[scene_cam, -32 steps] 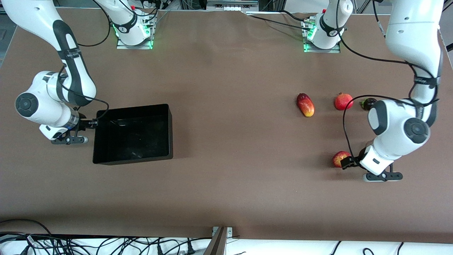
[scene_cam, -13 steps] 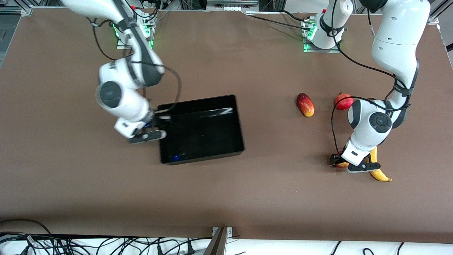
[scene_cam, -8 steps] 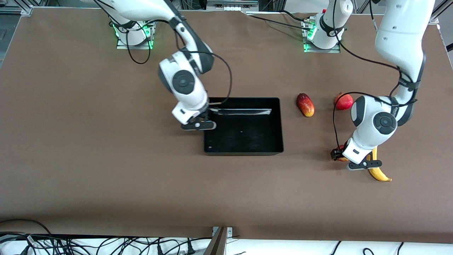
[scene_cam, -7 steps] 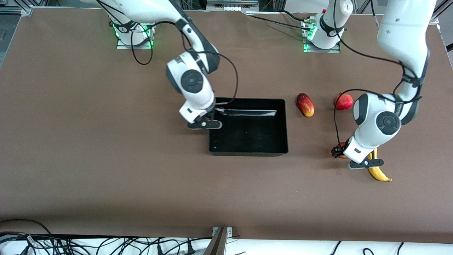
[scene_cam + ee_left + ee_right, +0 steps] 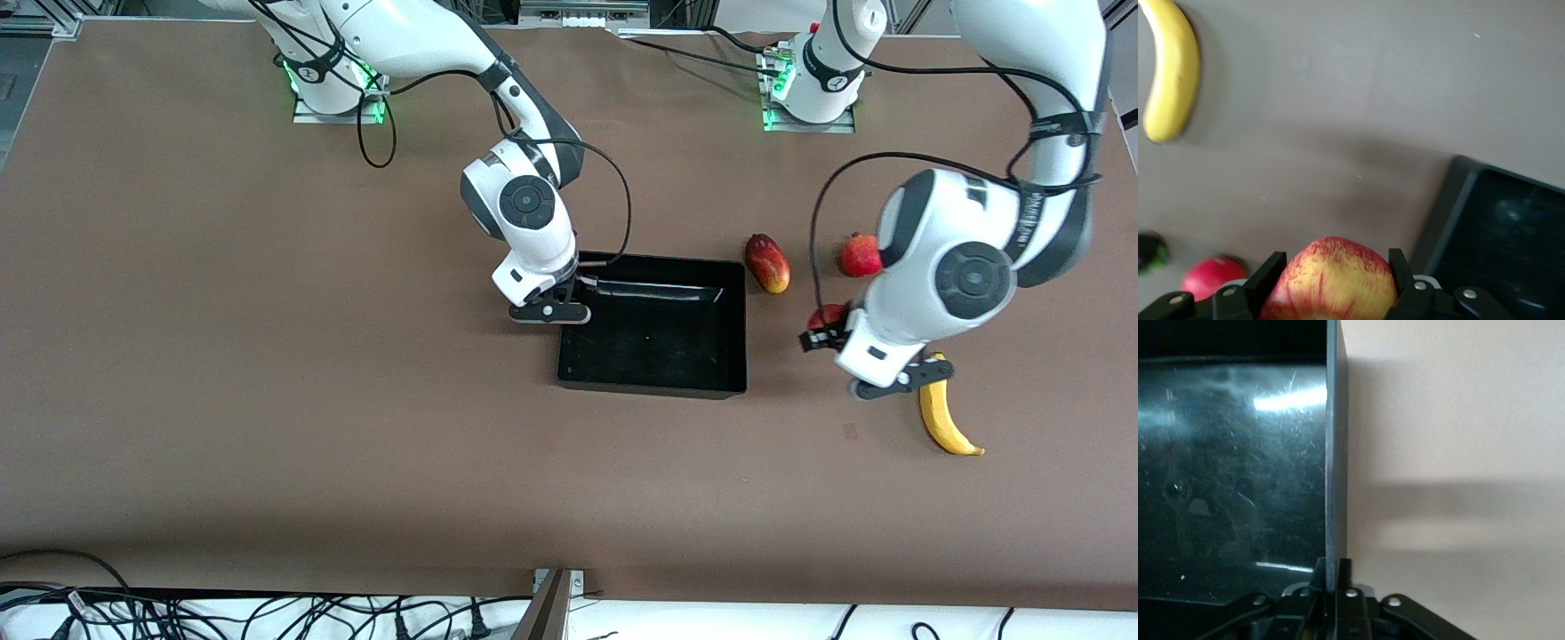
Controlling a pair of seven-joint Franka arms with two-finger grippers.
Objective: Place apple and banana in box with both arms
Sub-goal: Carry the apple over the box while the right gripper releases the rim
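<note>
While the right gripper (image 5: 578,286) pinches the wall of the shallow glossy black plastic box (image 5: 653,384) (mid-table), the left gripper (image 5: 827,331) clamps the small red-yellow apple (image 5: 1330,279) above the table — the long yellow banana (image 5: 941,420) lies just beside.

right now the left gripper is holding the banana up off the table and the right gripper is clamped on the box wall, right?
Not the banana: the left wrist view shows the left gripper shut on the apple. The banana lies on the table. The right gripper is clamped on the box wall.
</note>
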